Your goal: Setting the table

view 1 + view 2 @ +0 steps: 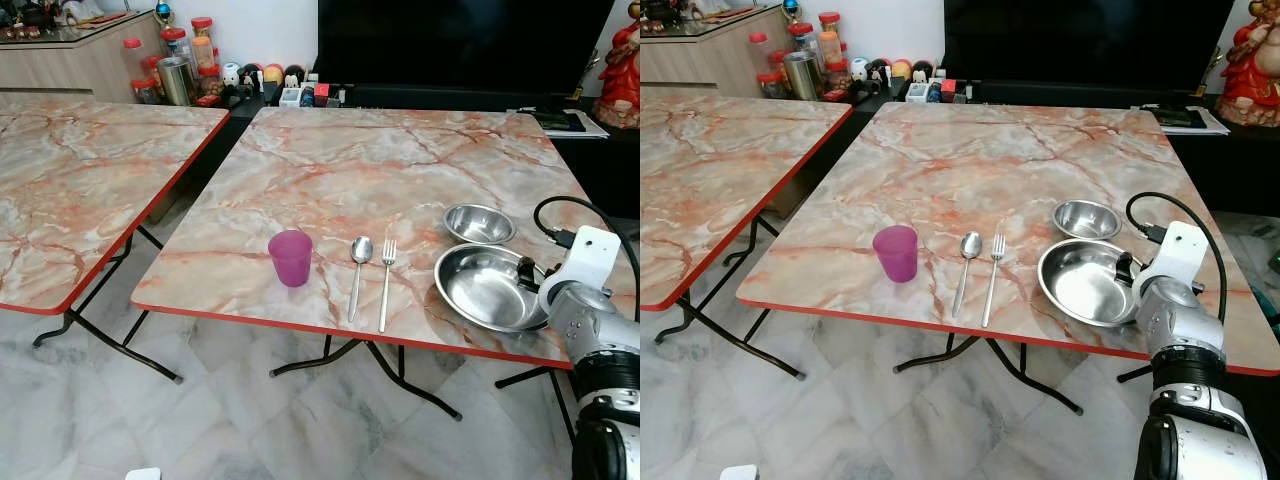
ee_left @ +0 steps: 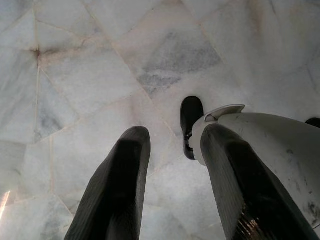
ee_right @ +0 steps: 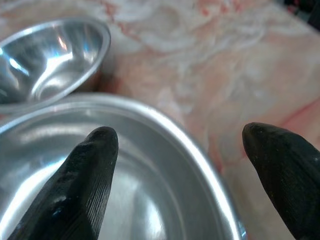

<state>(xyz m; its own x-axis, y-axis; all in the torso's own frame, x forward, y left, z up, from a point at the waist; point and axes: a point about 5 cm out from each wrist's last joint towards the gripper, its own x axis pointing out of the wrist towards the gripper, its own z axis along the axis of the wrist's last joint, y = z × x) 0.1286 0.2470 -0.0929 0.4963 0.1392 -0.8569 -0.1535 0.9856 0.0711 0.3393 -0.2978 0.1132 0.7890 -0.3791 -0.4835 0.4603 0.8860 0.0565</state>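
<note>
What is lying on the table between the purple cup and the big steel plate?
Between the purple cup and the large steel plate lie a spoon and a fork, side by side, seen in the left eye view.

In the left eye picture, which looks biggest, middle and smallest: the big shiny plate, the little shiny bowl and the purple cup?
1. Big shiny plate, clearly the widest.
2. Little shiny bowl.
3. Purple cup.
The bowl sits a bit farther back, so bowl versus cup is less sure.

Two marble-patterned folding tables (image 1: 340, 170) with red edges stand on a pale marble tile floor (image 1: 200, 420); a large dark television screen (image 1: 450, 40) fills the upper right.
</note>
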